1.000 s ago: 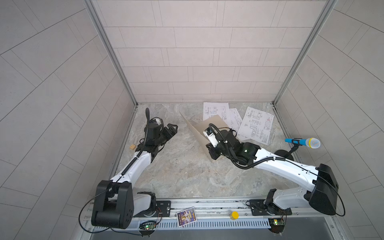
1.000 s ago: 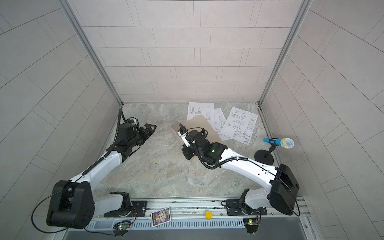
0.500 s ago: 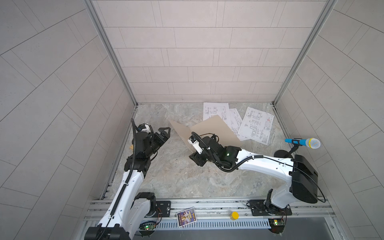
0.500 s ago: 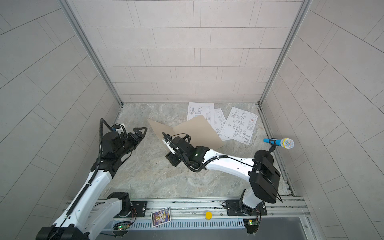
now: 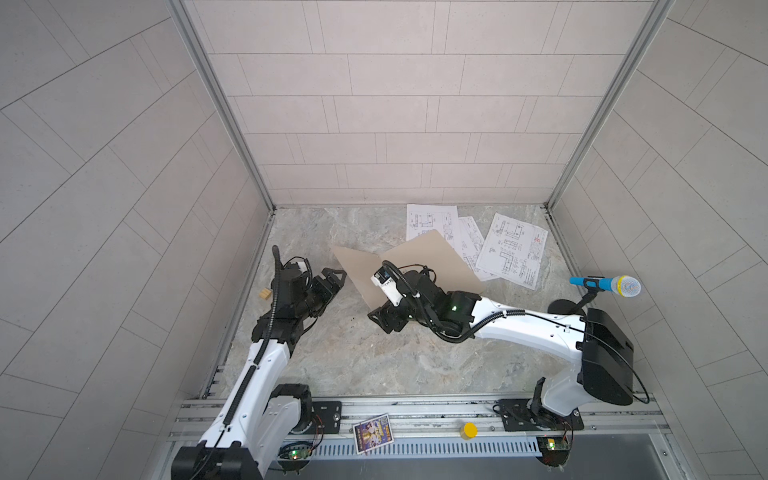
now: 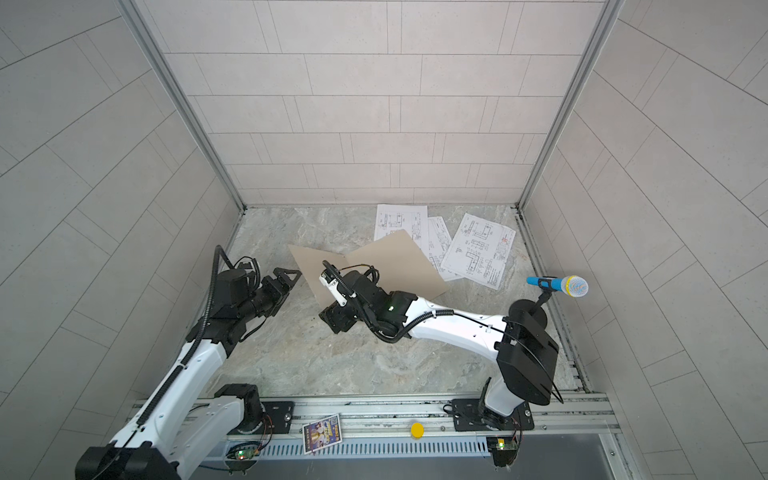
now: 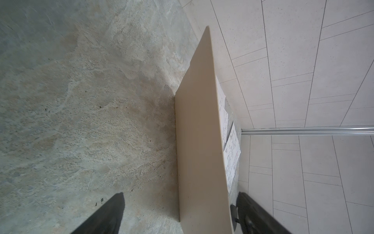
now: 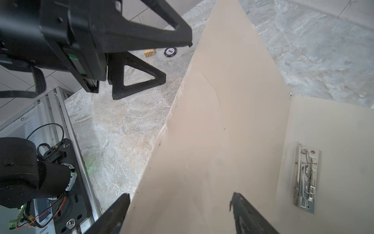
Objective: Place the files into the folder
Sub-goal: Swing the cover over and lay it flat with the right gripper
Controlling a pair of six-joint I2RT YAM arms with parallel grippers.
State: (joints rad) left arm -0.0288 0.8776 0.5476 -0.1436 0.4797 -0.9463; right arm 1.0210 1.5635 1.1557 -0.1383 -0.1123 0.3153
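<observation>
Right claw [image 8: 179,194] newly wide astride the half-open folder [image 5: 432,266]; left claw [image 7: 181,194] wide too; files [image 5: 511,249] outside.

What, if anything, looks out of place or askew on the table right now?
The folder sits half open, one cover tilted up off the table, its edge ragged. The files lie fanned crookedly behind, partly under the folder. A poker chip and a wooden block lie stray together.
</observation>
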